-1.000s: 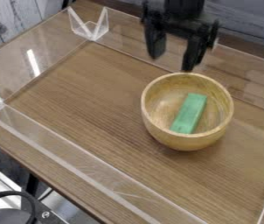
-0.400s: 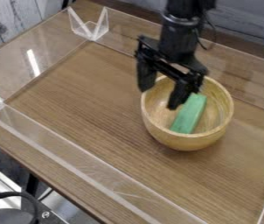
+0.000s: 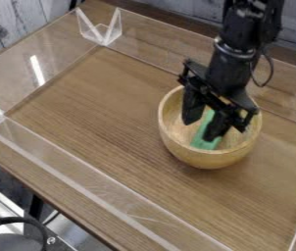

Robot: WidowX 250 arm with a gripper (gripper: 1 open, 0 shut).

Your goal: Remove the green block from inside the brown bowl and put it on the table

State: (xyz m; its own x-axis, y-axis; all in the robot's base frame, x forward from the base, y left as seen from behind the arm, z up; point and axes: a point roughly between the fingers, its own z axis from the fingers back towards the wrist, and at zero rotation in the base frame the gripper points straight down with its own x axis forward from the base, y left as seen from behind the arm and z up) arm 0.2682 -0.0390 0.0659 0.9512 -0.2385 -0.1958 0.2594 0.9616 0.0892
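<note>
The brown bowl point(image 3: 206, 160) sits on the table point(image 3: 85, 108), right of centre. Inside it lies the green block point(image 3: 213, 133), its upper part hidden behind the black gripper. The gripper point(image 3: 217, 120) points down into the bowl, jaws spread, one finger left of the block, the other over it. The left finger looks a little apart from the block's side, so the gripper reads as open; contact is hard to judge.
Low clear acrylic walls point(image 3: 59, 162) border the tabletop. A small clear acrylic angled piece point(image 3: 101, 27) stands at the back left corner. The black arm point(image 3: 249, 29) rises up and to the right above the bowl.
The gripper has moved right and down, from above the bowl's left rim into the bowl, and now has its right finger over the green block. The block and bowl have not moved.
</note>
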